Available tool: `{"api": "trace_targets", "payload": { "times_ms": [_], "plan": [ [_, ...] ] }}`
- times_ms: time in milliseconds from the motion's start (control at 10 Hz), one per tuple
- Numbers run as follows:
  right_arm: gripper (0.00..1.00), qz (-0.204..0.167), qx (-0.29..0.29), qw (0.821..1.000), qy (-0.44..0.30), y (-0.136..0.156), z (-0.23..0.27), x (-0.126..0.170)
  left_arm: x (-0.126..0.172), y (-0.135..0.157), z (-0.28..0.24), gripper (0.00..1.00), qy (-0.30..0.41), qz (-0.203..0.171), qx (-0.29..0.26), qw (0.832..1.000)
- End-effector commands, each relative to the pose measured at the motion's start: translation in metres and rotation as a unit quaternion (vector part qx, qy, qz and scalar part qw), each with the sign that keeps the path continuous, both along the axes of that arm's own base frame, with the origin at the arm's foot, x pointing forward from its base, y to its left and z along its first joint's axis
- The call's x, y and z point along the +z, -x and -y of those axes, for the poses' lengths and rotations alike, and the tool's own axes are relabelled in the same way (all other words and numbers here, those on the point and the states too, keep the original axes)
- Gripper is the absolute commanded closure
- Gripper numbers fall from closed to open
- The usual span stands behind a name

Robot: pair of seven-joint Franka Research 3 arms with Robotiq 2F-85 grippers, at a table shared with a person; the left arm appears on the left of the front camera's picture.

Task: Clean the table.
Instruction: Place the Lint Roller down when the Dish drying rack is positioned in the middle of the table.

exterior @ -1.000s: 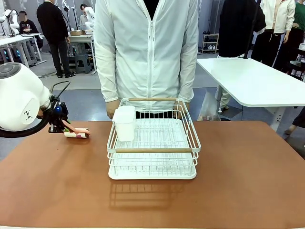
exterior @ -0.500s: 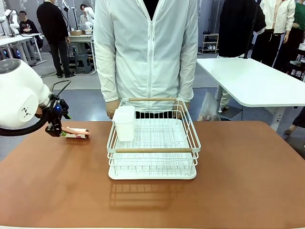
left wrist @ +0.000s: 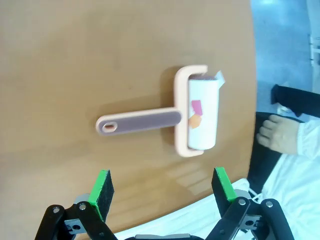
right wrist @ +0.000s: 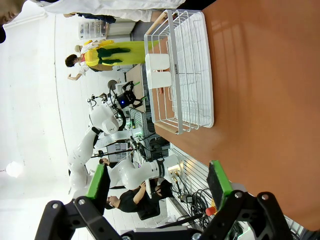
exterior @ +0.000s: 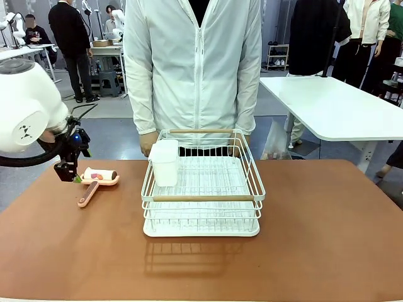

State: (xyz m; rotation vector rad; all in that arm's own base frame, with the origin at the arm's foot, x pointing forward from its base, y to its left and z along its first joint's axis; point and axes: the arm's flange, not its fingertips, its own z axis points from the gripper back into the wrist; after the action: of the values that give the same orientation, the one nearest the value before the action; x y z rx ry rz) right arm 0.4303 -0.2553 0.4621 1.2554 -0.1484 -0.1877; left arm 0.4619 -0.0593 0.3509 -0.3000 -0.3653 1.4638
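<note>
Terracotta and wide, the table (exterior: 327, 239) carried a white wire dish rack (exterior: 203, 189) at its middle, with a person in a white jacket (exterior: 192, 63) standing behind it. At the table's far left the left gripper (exterior: 68, 171) had just let go: a second before, it held a pink lint roller (exterior: 96, 181) by the handle, tilted off the surface; now its jaws stood wide and empty, and the roller lay flat just beside them. Judging by that, the tool had been set down, so the rolling was either finished or interrupted.

From the left wrist, the lint roller (left wrist: 170, 119) showed paper scraps stuck to its drum, detail too small to read from the front. In the right wrist view the right gripper (right wrist: 157, 187) hung open pointing past the table's edge at robot arms and cables, the rack (right wrist: 187, 70) well away.
</note>
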Motion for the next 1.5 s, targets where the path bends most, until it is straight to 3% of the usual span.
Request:
{"api": "trace_targets", "payload": {
  "times_ms": [0,1400],
  "plan": [
    [0.0,0.001,0.0,1.0,-0.001,0.0022,-0.0016,0.0023,0.0175,0.0098,0.0066,0.0,0.006,-0.043,0.027,0.999],
    [0.0,0.001,0.0,1.0,-0.001,0.0022,-0.0016,0.0023,0.0117,0.0099,0.0112,0.0,0.007,-0.041,0.024,0.999]
  ]
}}
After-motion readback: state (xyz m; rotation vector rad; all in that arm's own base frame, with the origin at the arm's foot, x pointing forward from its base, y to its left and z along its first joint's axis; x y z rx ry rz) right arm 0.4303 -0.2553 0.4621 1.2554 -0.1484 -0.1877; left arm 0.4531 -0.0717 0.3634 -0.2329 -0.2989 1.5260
